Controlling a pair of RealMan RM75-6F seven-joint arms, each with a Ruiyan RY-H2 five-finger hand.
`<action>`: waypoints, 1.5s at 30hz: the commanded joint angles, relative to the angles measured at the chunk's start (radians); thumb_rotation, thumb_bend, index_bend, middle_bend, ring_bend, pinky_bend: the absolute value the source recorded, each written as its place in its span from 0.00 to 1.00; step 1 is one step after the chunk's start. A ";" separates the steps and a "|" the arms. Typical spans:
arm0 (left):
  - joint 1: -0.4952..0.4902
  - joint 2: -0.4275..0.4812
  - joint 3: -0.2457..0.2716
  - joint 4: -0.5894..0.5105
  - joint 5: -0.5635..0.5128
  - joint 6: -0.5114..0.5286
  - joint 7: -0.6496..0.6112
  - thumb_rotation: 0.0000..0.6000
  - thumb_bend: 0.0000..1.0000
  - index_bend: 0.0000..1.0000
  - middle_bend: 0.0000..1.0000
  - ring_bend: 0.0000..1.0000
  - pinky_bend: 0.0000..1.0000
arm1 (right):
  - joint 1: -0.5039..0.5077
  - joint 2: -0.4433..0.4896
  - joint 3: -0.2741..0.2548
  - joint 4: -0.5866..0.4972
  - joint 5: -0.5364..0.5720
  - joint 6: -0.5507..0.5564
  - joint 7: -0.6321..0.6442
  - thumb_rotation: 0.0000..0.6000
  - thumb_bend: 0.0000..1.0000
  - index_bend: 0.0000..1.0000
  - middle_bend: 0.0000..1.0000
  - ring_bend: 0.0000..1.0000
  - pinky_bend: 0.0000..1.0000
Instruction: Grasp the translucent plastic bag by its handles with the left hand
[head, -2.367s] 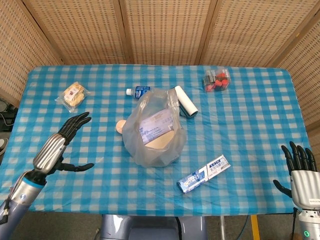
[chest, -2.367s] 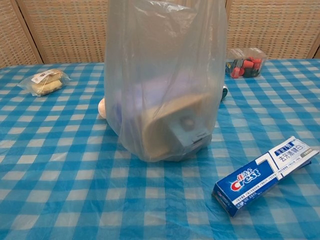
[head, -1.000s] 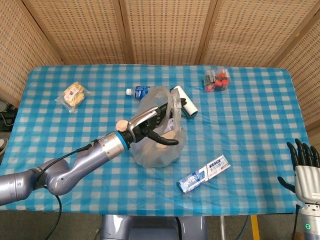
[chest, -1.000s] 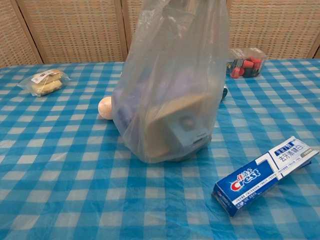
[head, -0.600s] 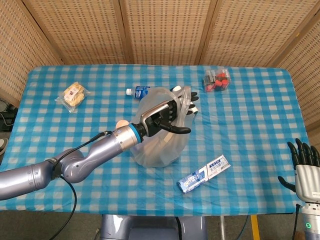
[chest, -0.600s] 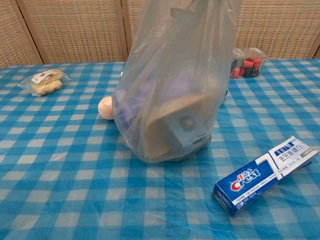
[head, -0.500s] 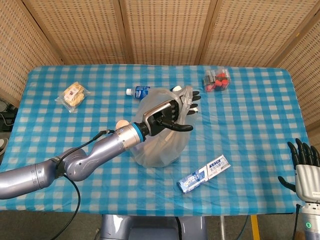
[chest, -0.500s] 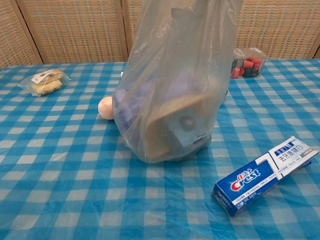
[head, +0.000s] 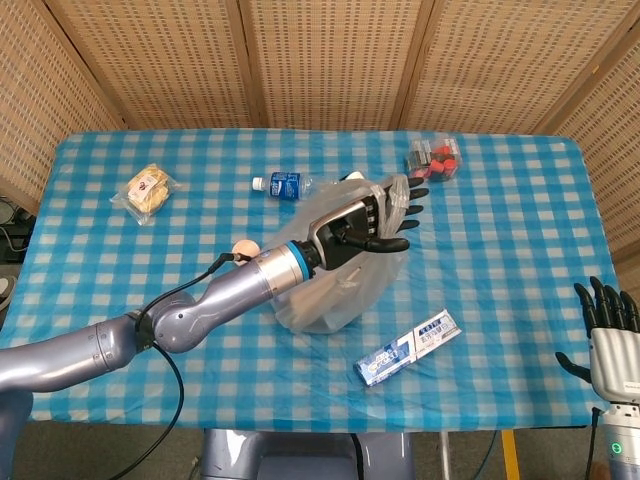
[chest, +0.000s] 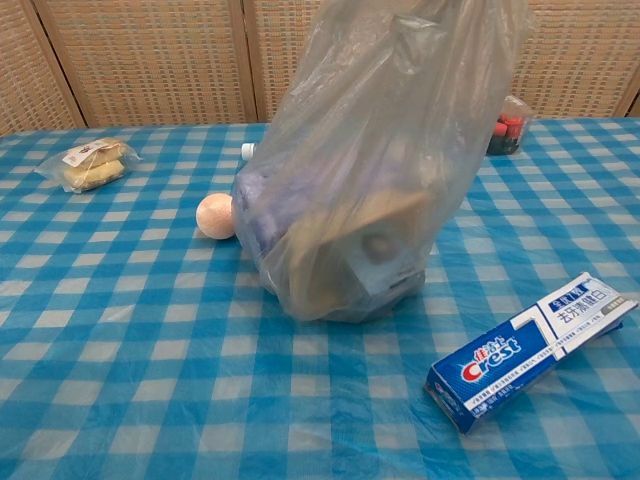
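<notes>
The translucent plastic bag (head: 330, 285) stands mid-table with a tan box and a bluish pack inside, and fills the chest view (chest: 370, 180). Its top leans toward the right. My left hand (head: 368, 222) is at the top of the bag, where the handles are. Its fingers (head: 405, 197) are stretched out and spread past the plastic, with the thumb out to the side. They are not curled around the handles. The chest view does not show this hand. My right hand (head: 610, 340) stays at the table's near right corner, fingers up and apart, holding nothing.
A Crest toothpaste box (head: 407, 346) (chest: 530, 348) lies right of the bag. A small bottle (head: 283, 184), a pack of red-capped items (head: 432, 160), a wrapped bread packet (head: 148, 190) (chest: 90, 163) and a pale ball (head: 242, 248) (chest: 215, 215) lie around it.
My left arm swung in from the left edge to the bag's top and kept moving right. The bag's top went with it and now leans right. The right hand barely moved.
</notes>
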 joint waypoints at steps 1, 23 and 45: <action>0.012 -0.029 -0.030 0.005 -0.011 -0.015 0.007 1.00 0.00 0.05 0.03 0.05 0.00 | 0.000 0.000 0.000 0.000 -0.001 0.000 0.001 1.00 0.00 0.08 0.00 0.00 0.00; 0.097 -0.133 -0.140 -0.015 -0.109 -0.032 0.082 0.97 0.00 0.53 0.59 0.51 0.28 | 0.002 -0.003 -0.006 -0.004 -0.006 0.004 -0.011 1.00 0.00 0.08 0.00 0.00 0.00; 0.117 -0.029 -0.088 0.012 -0.148 -0.076 0.272 1.00 0.00 1.00 1.00 0.96 1.00 | 0.004 -0.009 -0.011 -0.003 -0.010 0.005 -0.026 1.00 0.00 0.08 0.00 0.00 0.00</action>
